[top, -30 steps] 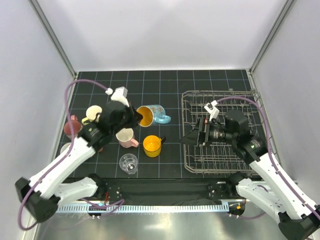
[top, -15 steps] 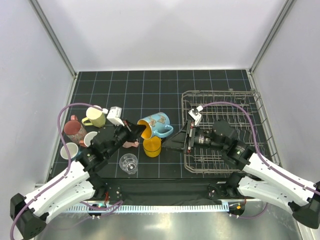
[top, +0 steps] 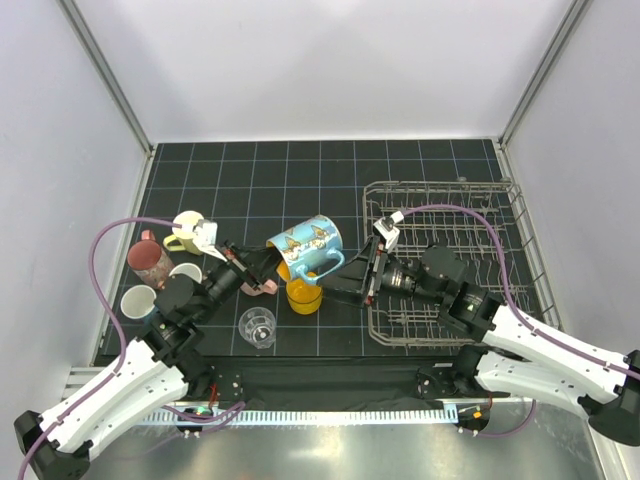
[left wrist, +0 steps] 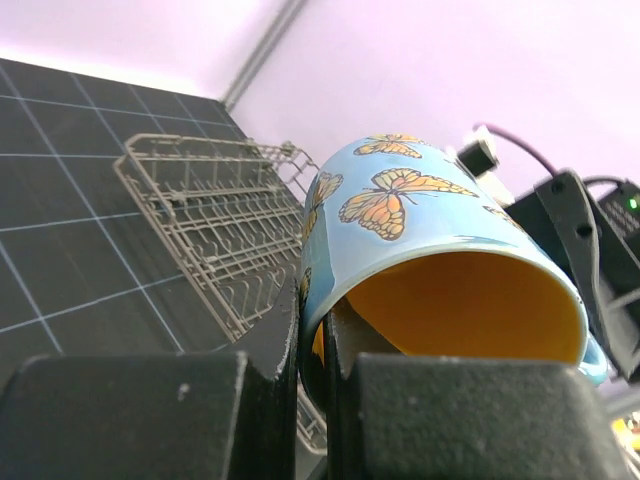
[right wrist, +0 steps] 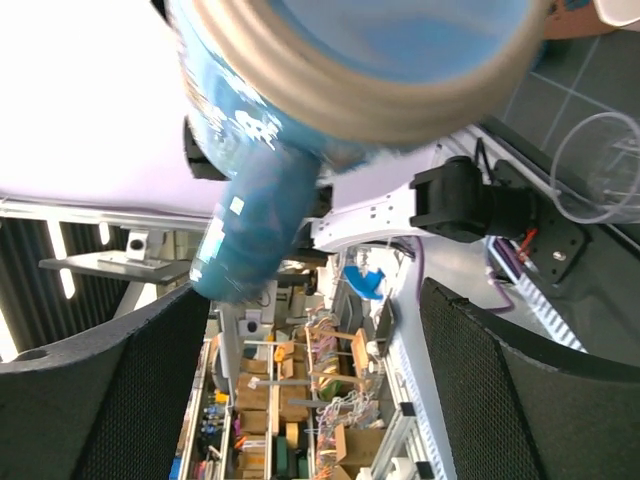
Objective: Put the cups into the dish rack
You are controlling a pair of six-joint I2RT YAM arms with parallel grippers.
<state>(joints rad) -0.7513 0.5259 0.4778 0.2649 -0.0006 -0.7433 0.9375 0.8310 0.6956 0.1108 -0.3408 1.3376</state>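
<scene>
A blue cup with orange butterflies and an orange inside (top: 306, 243) hangs tilted in the air over the mat. My left gripper (top: 265, 263) is shut on its rim (left wrist: 318, 330), one finger inside and one outside. My right gripper (top: 349, 279) stands open just right of the cup, its fingers (right wrist: 110, 390) level with the cup's handle (right wrist: 252, 225) and base (right wrist: 370, 60). The wire dish rack (top: 470, 215) stands at the right with no cup in it. An orange-yellow cup (top: 303, 296), a glass tumbler (top: 257, 327), a pale yellow cup (top: 189, 231) and a maroon cup (top: 148, 262) stand on the mat.
Two white cups (top: 136, 298) stand at the left, near the maroon one. A pink cup (top: 263, 287) shows partly under my left arm. The rack (left wrist: 205, 205) lies beyond the held cup in the left wrist view. The tumbler (right wrist: 603, 165) sits left of my right gripper.
My left arm has held the blue cup in about the same place over the mat. My right gripper has come left out over the rack's edge to the cup, its jaws a little narrower.
</scene>
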